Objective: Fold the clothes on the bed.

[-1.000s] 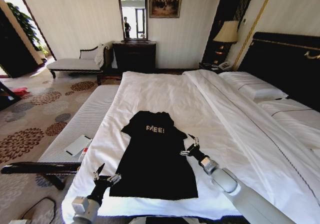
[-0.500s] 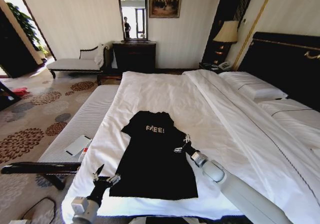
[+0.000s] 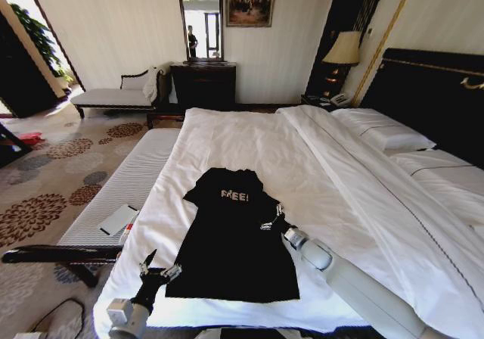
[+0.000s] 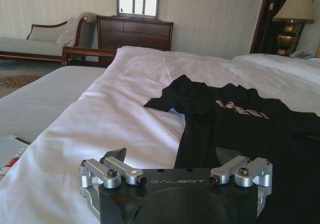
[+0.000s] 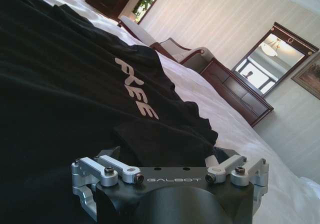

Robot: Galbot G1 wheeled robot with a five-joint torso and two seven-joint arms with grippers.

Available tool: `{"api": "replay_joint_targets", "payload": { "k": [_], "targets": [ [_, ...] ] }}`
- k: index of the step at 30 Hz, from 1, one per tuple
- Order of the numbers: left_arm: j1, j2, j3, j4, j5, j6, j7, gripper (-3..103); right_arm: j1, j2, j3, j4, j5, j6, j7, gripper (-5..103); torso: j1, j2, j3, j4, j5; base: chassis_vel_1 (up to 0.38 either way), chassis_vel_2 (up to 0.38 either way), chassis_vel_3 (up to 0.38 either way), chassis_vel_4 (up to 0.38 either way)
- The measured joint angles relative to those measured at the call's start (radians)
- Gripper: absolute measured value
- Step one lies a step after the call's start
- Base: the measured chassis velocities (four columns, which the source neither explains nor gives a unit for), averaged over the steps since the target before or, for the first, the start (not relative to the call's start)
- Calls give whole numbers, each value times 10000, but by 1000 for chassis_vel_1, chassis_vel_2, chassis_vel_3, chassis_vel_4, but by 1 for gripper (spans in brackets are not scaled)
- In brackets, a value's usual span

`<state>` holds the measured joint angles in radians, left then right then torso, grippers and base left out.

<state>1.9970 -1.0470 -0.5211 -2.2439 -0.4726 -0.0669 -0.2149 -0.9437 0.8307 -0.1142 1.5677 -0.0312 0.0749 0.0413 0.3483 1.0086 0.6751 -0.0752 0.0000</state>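
The clothes, one black T-shirt (image 3: 231, 237) with white "FREE!" lettering, lie flat near the foot of the bed (image 3: 249, 138). My right gripper (image 3: 271, 218) rests on the shirt's right sleeve, beside the chest. In the right wrist view this gripper (image 5: 167, 156) is open, and a bunched fold of the black sleeve (image 5: 160, 139) sits between its jaws. My left gripper (image 3: 156, 269) hovers at the shirt's lower left corner. It is open in the left wrist view (image 4: 172, 159), with the shirt's edge (image 4: 187, 144) just ahead of it.
A padded bench (image 3: 132, 184) runs along the bed's left side with a white booklet (image 3: 117, 219) on it and a dark wooden arm (image 3: 60, 254). Pillows (image 3: 382, 131) and the folded duvet (image 3: 393, 195) lie to the right. A cable (image 3: 57, 312) lies on the carpet.
My right gripper has slid left from the white sheet onto the shirt's right sleeve. The left gripper has stayed at the lower left corner.
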Motion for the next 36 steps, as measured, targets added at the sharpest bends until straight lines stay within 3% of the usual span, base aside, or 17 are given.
{"api": "replay_joint_targets", "payload": {
  "k": [26, 29, 31, 32, 36],
  "targets": [
    [-247, 4, 62, 162, -309, 113, -110, 100, 1166, 276, -1036, -1005, 15, 41, 235, 101, 0, 0, 0, 0, -1, 0, 0, 0, 0],
    [-264, 9, 62, 210, -339, 119, -116, 100, 1186, 276, -1062, -1031, 15, 91, 237, 89, 0, 1, -1, 0, -1, 0, 0, 0, 0],
    [-267, 9, 63, 220, -341, 119, -116, 100, 1189, 276, -1067, -1039, 14, 107, 236, 89, 0, 1, 0, 0, 0, 0, 0, 0, 0],
    [-273, 6, 73, 236, -347, 120, -118, 100, 1197, 277, -1082, -1063, 6, 163, 235, 77, 0, 0, 0, 0, 0, 0, 0, 0, 0],
    [-300, 5, 80, 258, -396, 134, -144, 100, 1204, 291, -1112, -1124, -6, 352, 239, 66, 0, 1, 0, 0, 0, 0, 0, 0, 0]
  ]
}}
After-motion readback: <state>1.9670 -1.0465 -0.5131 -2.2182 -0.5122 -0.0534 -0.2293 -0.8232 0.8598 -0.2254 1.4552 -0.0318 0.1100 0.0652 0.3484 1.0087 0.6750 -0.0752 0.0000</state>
